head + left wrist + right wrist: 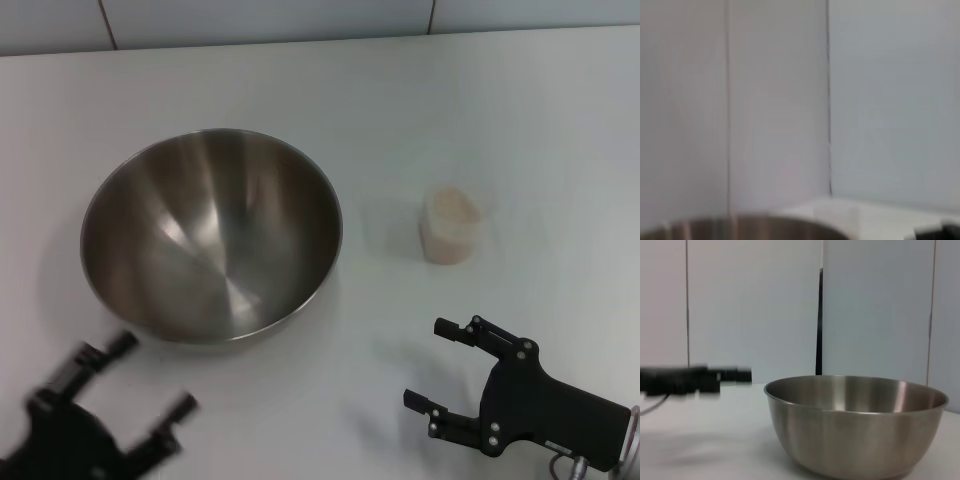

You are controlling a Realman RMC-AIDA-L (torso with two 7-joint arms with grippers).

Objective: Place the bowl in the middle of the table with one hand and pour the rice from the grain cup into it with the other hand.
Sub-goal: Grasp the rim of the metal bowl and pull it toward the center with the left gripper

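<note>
Right now I'm seeing both grippers spread: left gripper [150, 385] hovering, seemingly blurred, at the bowl's [211, 235] seven o'clock, right gripper [434, 365] at the grain cup's [451, 227] six.

A bare lab-like test space: a plain white table [480, 110] whose far edge meets a wall of pale panels [755, 305].

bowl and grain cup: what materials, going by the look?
The bowl: looks like brushed stainless steel, grey with streaky reflections inside and a thin rolled rim. The grain cup: seems thin clear plastic, since the pale rice shows through its wall; glass can't be ruled out. Both stand on the white table.
</note>
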